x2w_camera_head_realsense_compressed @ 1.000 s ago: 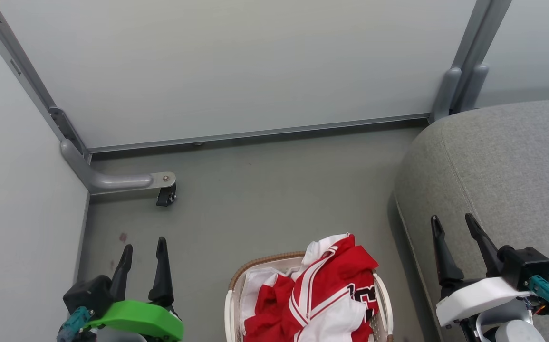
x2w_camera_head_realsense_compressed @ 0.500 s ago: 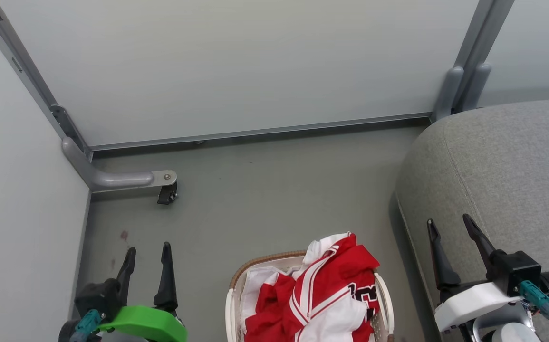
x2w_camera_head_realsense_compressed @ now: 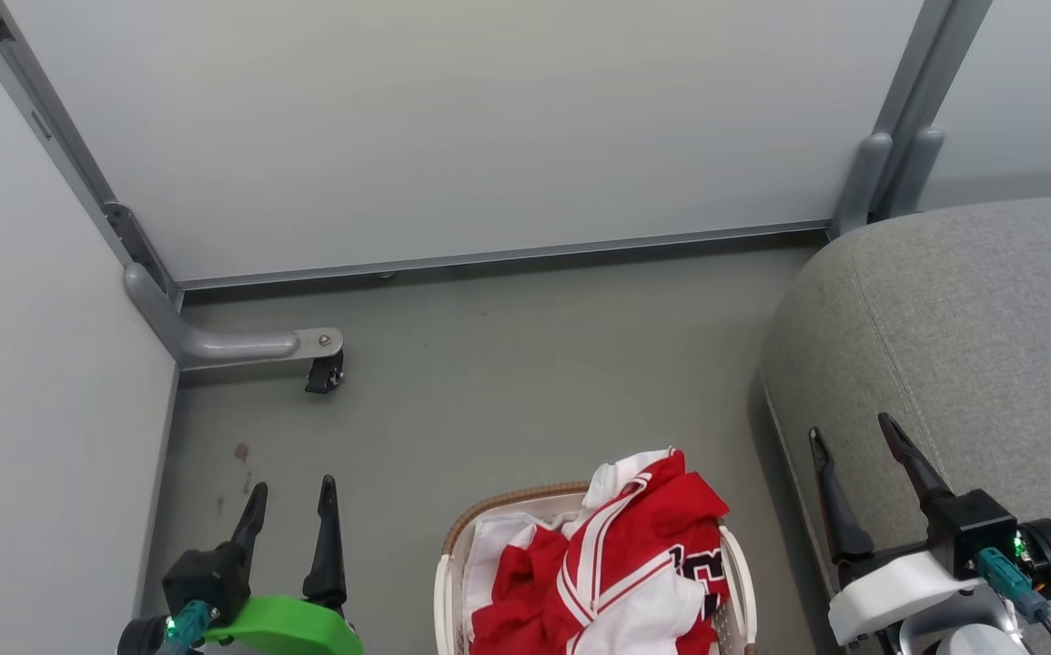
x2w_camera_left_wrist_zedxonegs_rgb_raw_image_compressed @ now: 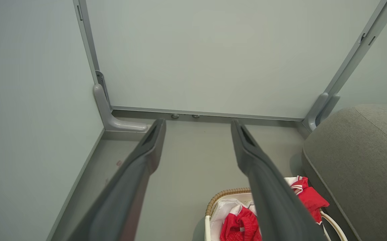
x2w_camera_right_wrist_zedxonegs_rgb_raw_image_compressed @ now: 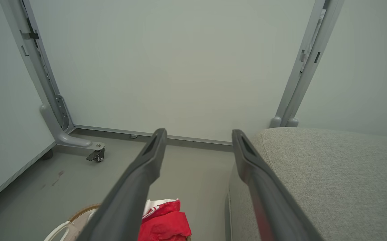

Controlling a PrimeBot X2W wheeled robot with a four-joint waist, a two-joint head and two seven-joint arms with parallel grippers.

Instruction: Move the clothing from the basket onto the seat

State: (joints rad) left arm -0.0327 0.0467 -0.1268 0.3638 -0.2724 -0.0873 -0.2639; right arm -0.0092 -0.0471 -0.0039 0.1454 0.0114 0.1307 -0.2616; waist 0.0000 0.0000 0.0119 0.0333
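Red clothing (x2w_camera_head_realsense_compressed: 621, 564) with white stripes and black-and-white numerals is heaped in the white basket (x2w_camera_head_realsense_compressed: 445, 591) with a brown woven rim, at the bottom middle of the head view. The grey seat (x2w_camera_head_realsense_compressed: 971, 337) fills the right side. My left gripper (x2w_camera_head_realsense_compressed: 293, 491) is open over the floor, left of the basket. My right gripper (x2w_camera_head_realsense_compressed: 853, 435) is open above the seat's near edge, right of the basket. The left wrist view has the clothing (x2w_camera_left_wrist_zedxonegs_rgb_raw_image_compressed: 309, 197) and basket (x2w_camera_left_wrist_zedxonegs_rgb_raw_image_compressed: 228, 193) low between and beside its fingers. Beneath the right wrist's fingers lie the clothing (x2w_camera_right_wrist_zedxonegs_rgb_raw_image_compressed: 166, 222) and the seat (x2w_camera_right_wrist_zedxonegs_rgb_raw_image_compressed: 330, 174).
Pale partition panels close off the back and left. A grey metal foot with a black caster (x2w_camera_head_realsense_compressed: 320, 373) juts onto the floor at the left. A second grey post (x2w_camera_head_realsense_compressed: 889, 173) stands at the back right by the seat. Bare grey floor (x2w_camera_head_realsense_compressed: 507, 382) lies beyond the basket.
Both grippers have drawn back slightly toward the bottom of the head view, still open. The view has shifted a little; the clothing and basket lie as before.
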